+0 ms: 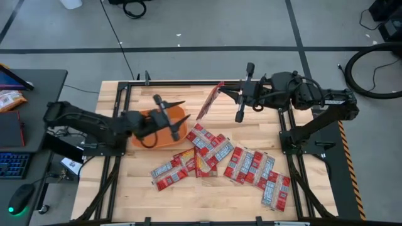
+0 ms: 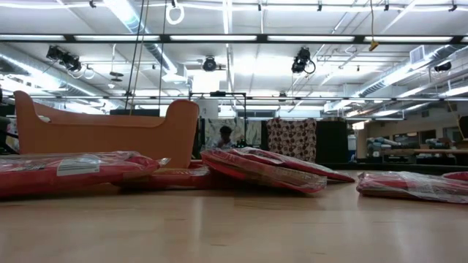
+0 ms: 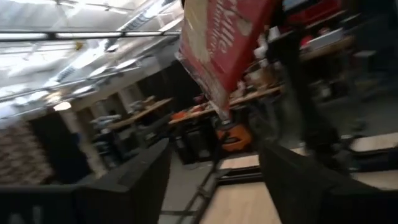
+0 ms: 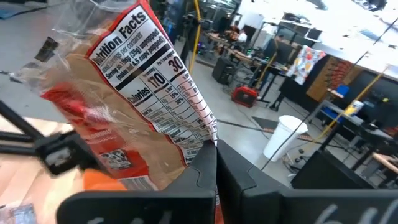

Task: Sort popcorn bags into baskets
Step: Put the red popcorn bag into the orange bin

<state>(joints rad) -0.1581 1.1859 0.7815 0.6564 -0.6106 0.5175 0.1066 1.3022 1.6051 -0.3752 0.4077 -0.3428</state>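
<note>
We see the right gripper pinching one popcorn bag aloft; the left gripper gapes wide over the orange tub.

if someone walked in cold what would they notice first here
A popcorn bag held up in the air, pinched by the shut right gripper near the table's far edge. Then the red heap of bags spread across the table's middle, and the orange basket under the open left gripper.
</note>
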